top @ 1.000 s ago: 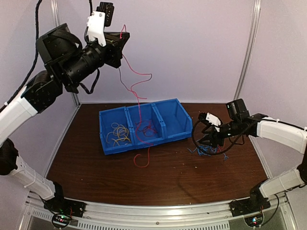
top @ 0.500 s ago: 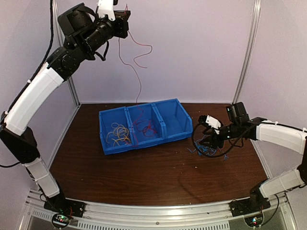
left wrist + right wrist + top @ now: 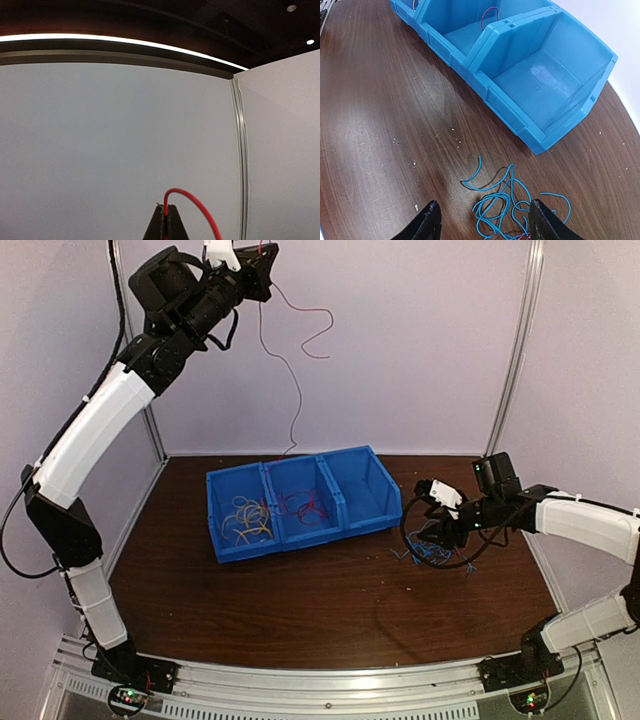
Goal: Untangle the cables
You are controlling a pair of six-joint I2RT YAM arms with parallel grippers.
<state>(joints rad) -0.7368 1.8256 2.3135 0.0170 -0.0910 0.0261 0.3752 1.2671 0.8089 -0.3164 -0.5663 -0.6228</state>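
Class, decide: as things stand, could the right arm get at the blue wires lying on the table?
Probably yes: the open right gripper hangs just above the blue wires, with nothing between them.

walls (image 3: 420, 350): plain pale lilac panels | corners: silvery metal posts (image 3: 515, 350) | table (image 3: 300, 610): dark brown woodgrain, kinda crumby | near edge: aluminium rail (image 3: 330, 695) | up top: dark ceiling (image 3: 150, 15), long light strip (image 3: 100, 41), couple spotlights (image 3: 291, 8)

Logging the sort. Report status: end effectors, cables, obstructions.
Left end effector shut on red cable, held high, tail dangling above blue bin. Right end effector open over blue cables on table. Nothing blocking seen.
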